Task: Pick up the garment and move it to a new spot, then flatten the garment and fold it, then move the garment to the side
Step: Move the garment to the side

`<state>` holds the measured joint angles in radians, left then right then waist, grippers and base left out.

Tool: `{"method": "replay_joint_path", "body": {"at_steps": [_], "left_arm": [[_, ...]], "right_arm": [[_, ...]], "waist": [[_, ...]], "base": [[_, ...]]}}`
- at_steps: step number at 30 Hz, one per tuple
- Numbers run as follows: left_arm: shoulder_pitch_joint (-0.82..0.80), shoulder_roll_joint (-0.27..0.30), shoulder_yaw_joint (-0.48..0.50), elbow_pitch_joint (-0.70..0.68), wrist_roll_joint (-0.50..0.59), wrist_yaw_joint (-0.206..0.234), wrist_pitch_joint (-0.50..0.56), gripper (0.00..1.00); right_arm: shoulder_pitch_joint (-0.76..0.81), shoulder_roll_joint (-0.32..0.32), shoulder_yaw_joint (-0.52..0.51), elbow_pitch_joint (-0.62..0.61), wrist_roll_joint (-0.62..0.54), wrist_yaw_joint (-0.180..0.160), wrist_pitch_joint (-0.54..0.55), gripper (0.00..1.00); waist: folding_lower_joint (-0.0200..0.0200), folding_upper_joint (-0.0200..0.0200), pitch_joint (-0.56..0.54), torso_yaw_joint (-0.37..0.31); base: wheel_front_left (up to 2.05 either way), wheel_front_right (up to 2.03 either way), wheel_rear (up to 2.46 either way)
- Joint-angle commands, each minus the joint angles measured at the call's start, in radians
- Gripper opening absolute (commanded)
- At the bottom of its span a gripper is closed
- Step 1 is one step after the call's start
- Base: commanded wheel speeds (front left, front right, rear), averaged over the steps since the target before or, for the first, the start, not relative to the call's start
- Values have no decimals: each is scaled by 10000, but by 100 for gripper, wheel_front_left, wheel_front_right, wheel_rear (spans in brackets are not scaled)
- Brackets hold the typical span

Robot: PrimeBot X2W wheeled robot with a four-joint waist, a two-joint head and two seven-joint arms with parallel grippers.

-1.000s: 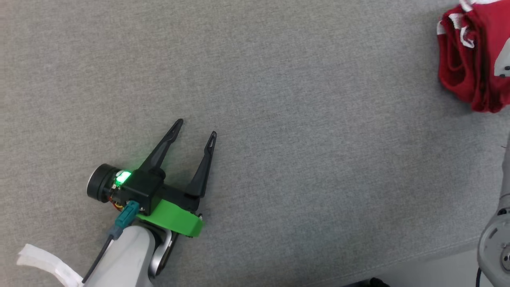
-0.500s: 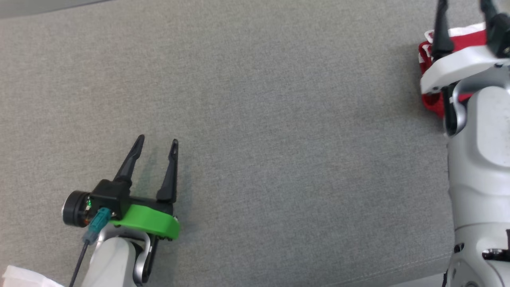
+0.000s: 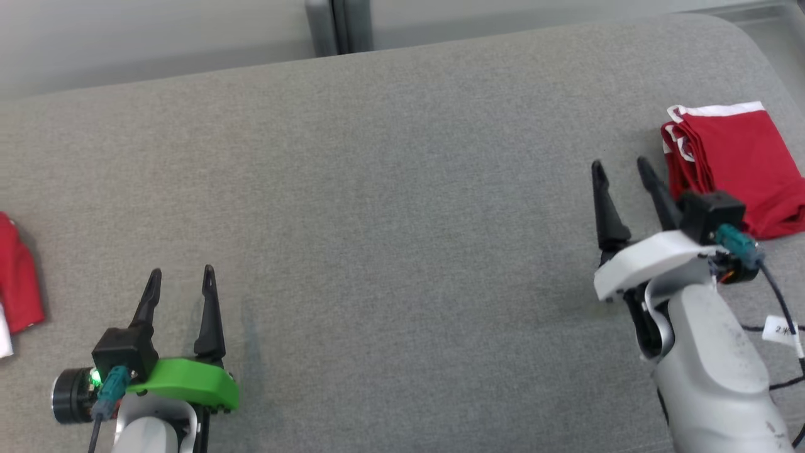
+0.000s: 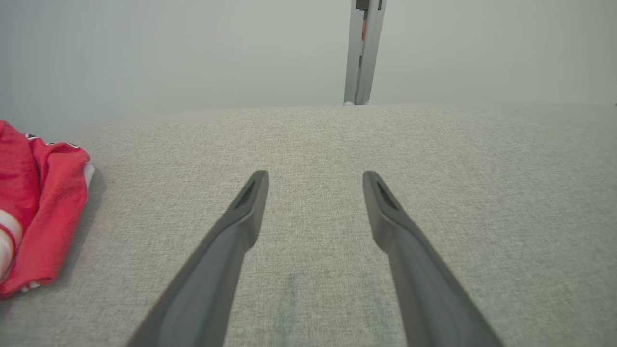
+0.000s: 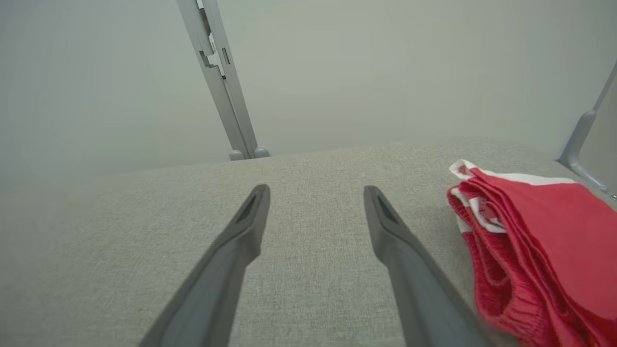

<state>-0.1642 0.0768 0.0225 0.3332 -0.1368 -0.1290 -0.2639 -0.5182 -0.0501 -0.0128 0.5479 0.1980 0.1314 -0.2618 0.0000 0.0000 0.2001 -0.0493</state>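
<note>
The garment (image 3: 736, 163) is red with white trim and lies folded near the right end of the grey fabric surface (image 3: 402, 189). My right gripper (image 3: 619, 163) stands open just left of it, fingers pointing away from me, nothing between them. In the right wrist view the garment (image 5: 540, 241) lies beside the right finger of that gripper (image 5: 316, 188); whether they touch I cannot tell. My left gripper (image 3: 182, 270) is open and empty at the lower left, over bare fabric, and its own view shows the gripper (image 4: 314, 174) the same way.
A second red cloth (image 3: 19, 283) lies bunched at the left edge, seen too in the left wrist view as a red cloth (image 4: 38, 217). A grey metal post (image 3: 339, 25) stands behind the far edge. The surface rounds off at the far right corner.
The head camera has tilted up, bringing the far edge and the left cloth into view. The right arm came in, reached over the garment, then drew back to its left side. Both grippers stayed open.
</note>
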Motion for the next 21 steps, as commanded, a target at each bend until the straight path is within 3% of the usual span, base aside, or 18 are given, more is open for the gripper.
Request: {"method": "replay_joint_path", "body": {"at_steps": [1,8,21], "left_arm": [[209,-32,83,57,65,-25,-5,100],[808,-160,301,344,11,-25,-7,100],[1513,-245,301,376,4,-26,-7,100]], "right_arm": [[366,-18,130,-5,101,-15,-43,100],[1590,-30,53,-3,510,-15,-44,100],[2668,-28,75,-256,162,-15,-44,100]], "waist": [[0,0,-356,288],[0,0,-849,533],[0,0,-1543,848]], "base": [[0,0,0],[0,0,0],[0,0,0]]}}
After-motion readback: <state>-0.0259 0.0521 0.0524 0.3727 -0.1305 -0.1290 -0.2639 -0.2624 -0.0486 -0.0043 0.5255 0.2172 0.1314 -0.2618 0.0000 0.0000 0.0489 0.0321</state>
